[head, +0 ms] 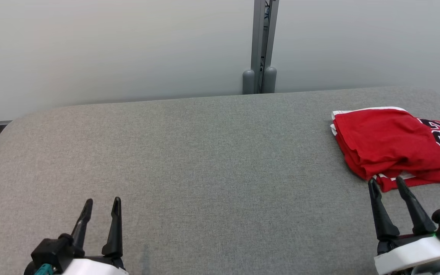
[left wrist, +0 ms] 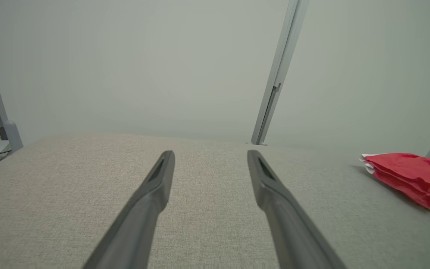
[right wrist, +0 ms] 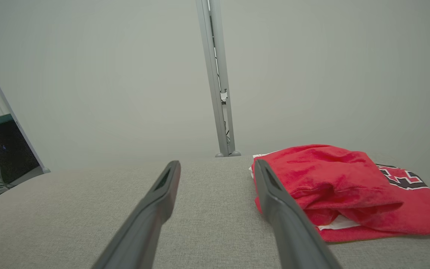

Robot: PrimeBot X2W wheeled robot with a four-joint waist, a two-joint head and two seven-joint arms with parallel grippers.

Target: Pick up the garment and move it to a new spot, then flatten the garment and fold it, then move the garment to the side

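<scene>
Right of the grey metal post (head: 260,49), on my side of it: the red garment with white trim and a black number (head: 388,141) lies in a loose folded stack on the grey fabric-covered table (head: 204,152), near the table's right end.
Post: it stands upright at the table's far edge, and I place everything else by it.
Right pincer (head: 386,180): released, with both dark fingers spread and grasping nothing. It sits right of the post and close to me, its tips just at the garment's near hem. I cannot tell whether they touch the cloth.
Left pincer (head: 103,200): released and empty. It hangs left of the post, over bare table, well apart from the garment.
Layers: the stack is several thicknesses deep, with a white-edged strip poking out on the side toward the post.
Step in hand: I judge the garment already folded and set to the side, so this looks like the end of the last step. If the work is only starting, this is the reach for the first pick-up. The frames alone do not settle it.
Next move, if finishing: I draw the right pincer back from the hem without snagging the loose strip.
Next move, if starting: I close the right pincer on the near hem and bring the left pincer across toward the post's right side to share the lift.
</scene>
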